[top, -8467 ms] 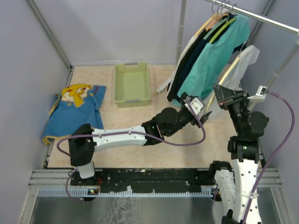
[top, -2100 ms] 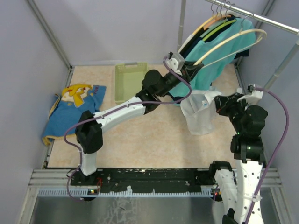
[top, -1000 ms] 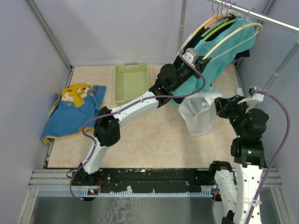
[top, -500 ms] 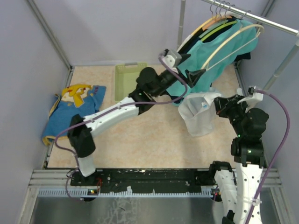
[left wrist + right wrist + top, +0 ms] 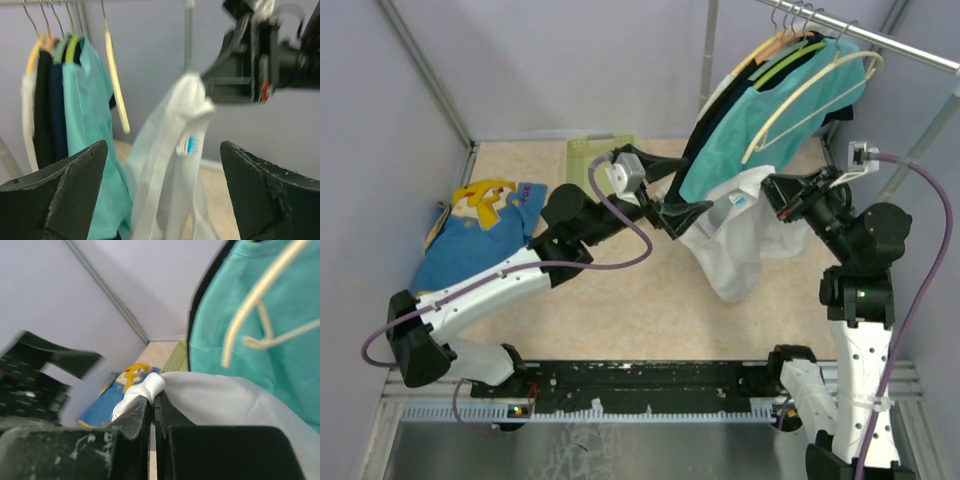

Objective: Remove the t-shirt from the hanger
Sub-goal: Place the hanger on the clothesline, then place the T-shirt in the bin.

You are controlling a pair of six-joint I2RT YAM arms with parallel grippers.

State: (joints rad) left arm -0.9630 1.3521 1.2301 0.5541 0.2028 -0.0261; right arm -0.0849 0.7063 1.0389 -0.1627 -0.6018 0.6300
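The white t-shirt point(image 5: 735, 245) hangs off the hanger, held by a bunched fold in my right gripper point(image 5: 772, 190), which is shut on it. It drapes down toward the floor. In the right wrist view the jaws point(image 5: 152, 400) pinch the white fold point(image 5: 150, 382). The bare cream hanger point(image 5: 810, 90) hangs on the rail in front of a teal shirt point(image 5: 760, 130). My left gripper point(image 5: 672, 215) is open and empty, just left of the t-shirt. In the left wrist view the t-shirt point(image 5: 172, 165) hangs between the wide-open fingers point(image 5: 55, 200), beyond them.
Several clothed hangers hang on the metal rail point(image 5: 880, 40) at the back right. A green basket point(image 5: 590, 150) stands at the back, partly behind my left arm. A blue and yellow shirt point(image 5: 470, 240) lies on the floor at the left.
My left gripper has let go of the hanger and drawn back up and left. The right gripper has lifted the white t-shirt higher. The bare hanger has swung back on the rail.
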